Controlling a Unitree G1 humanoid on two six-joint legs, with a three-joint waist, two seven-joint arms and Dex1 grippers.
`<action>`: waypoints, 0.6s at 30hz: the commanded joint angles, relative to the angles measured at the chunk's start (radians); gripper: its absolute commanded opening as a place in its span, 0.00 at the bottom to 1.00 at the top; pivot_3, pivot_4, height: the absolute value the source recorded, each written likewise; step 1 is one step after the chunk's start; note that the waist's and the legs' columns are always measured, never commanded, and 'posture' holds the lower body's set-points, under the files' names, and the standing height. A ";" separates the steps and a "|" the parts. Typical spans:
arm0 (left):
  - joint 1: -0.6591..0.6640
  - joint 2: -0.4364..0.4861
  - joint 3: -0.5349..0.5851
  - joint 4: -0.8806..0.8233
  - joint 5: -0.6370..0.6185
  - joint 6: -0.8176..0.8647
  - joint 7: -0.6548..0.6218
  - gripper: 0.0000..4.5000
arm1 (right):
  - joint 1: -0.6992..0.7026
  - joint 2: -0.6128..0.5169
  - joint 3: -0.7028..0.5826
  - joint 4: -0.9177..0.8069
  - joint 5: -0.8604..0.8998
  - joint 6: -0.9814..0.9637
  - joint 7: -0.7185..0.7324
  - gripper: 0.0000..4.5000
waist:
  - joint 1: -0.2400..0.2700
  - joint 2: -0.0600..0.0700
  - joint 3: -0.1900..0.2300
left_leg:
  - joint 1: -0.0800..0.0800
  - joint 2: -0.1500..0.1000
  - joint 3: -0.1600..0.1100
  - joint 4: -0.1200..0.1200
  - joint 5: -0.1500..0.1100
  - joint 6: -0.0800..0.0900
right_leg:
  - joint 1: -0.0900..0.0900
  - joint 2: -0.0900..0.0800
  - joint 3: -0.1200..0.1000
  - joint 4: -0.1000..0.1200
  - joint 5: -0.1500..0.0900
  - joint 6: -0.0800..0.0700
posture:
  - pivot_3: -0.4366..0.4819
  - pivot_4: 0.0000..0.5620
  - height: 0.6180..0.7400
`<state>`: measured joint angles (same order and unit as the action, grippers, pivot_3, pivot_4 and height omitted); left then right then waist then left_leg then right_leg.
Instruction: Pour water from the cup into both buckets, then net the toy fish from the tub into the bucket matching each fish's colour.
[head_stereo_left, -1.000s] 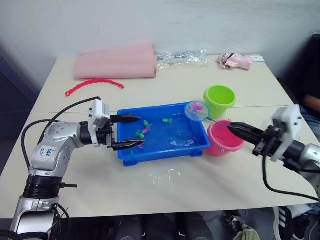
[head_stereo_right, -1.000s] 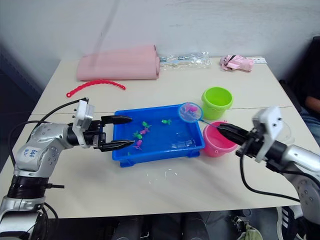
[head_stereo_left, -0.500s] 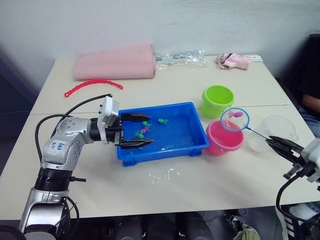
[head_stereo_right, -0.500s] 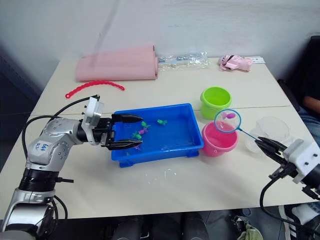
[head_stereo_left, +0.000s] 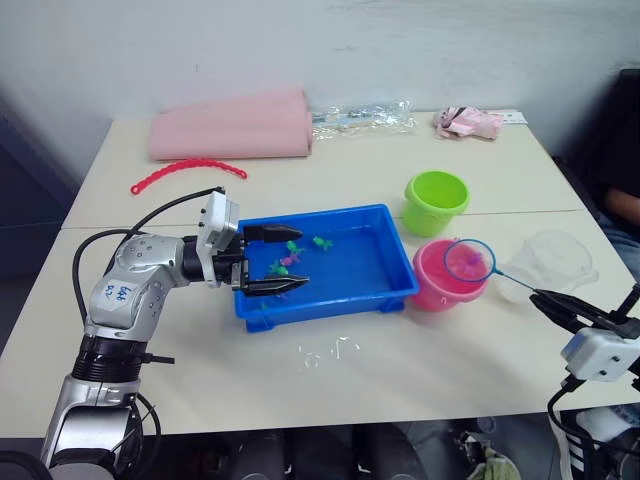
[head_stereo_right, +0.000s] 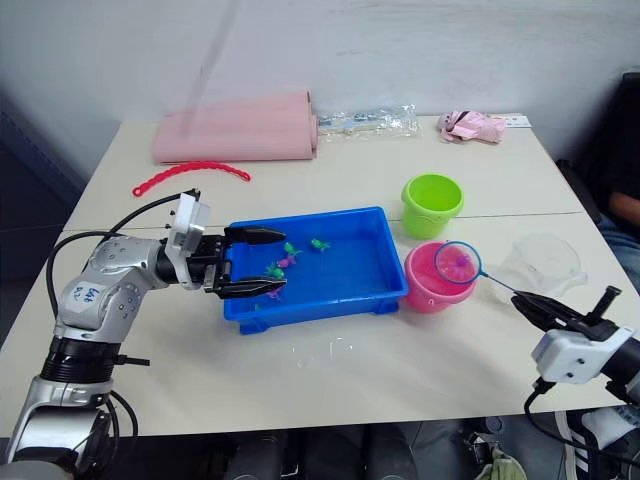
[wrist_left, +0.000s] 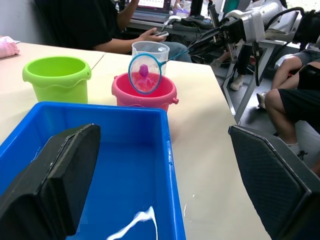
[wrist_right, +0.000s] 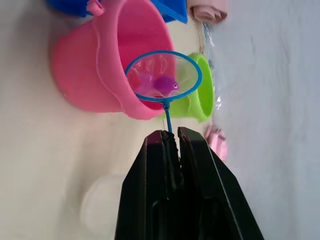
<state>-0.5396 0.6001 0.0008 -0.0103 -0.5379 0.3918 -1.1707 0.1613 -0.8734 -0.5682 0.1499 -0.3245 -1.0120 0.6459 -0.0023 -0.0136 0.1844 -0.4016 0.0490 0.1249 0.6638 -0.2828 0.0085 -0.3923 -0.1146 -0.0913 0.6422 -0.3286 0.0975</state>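
A: Any writing to read?

B: Only blue handwritten marks on the left forearm's silver shell, too small to make out.

A: How are the arms posed?

B: The right claw (head_stereo_right: 522, 302), near the tabletop's (head_stereo_left: 400, 370) right edge, is clamped on the thin blue stick of the small blue-hooped round net (head_stereo_left: 469, 260), with the forearm low. The hoop hangs over the pink round plastic bucket (head_stereo_left: 438, 283), a magenta toy fish (wrist_right: 166, 84) in its mesh. The left arm is bent, its claw (head_stereo_left: 279, 259) spread wide over the left end of the shallow blue rectangular tub (head_stereo_left: 360, 275), gripping nothing.

A: And around the pink bucket?

B: The tub sits just left of it, green and pink fish (head_stereo_left: 288, 259) inside. The clear plastic cup (head_stereo_left: 554, 260) stands to its right, the lime green bucket (head_stereo_left: 438, 200) just behind.
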 joint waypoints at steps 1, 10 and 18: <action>-0.016 0.011 0.014 0.002 0.005 -0.015 -0.009 0.99 | -0.041 -0.028 -0.064 -0.024 -0.180 -0.110 -0.149 0.00 | 0.000 0.000 0.000 | 0.000 0.000 0.000 0.000 0.000 0.000 | 0.000 0.000 0.000 0.000 0.000 0.000 | 0.48 0.27 1.00; -0.023 0.003 0.008 0.015 0.008 -0.015 -0.017 0.99 | -0.065 -0.108 -0.064 -0.053 -0.407 -0.131 -0.378 0.00 | -0.001 0.000 0.000 | 0.001 0.000 0.000 0.000 0.001 -0.001 | 0.000 0.000 0.001 0.001 0.000 0.000 | 0.48 0.27 1.00; -0.025 -0.006 0.007 0.023 0.009 -0.020 -0.020 0.99 | -0.017 -0.124 -0.009 -0.076 -0.298 -0.022 -0.420 0.00 | -0.001 0.000 0.000 | 0.001 0.000 0.000 0.000 0.001 -0.001 | 0.000 0.000 0.001 0.001 0.000 0.000 | 0.48 0.27 1.00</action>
<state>-0.5442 0.5965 -0.0006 0.0166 -0.5279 0.3889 -1.1846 0.1266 -0.9859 -0.5853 0.0996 -0.7347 -1.0661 0.2181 -0.0032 -0.0136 0.1844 -0.4010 0.0490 0.1251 0.6637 -0.2818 0.0072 -0.3924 -0.1142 -0.0900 0.6436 -0.3289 0.0971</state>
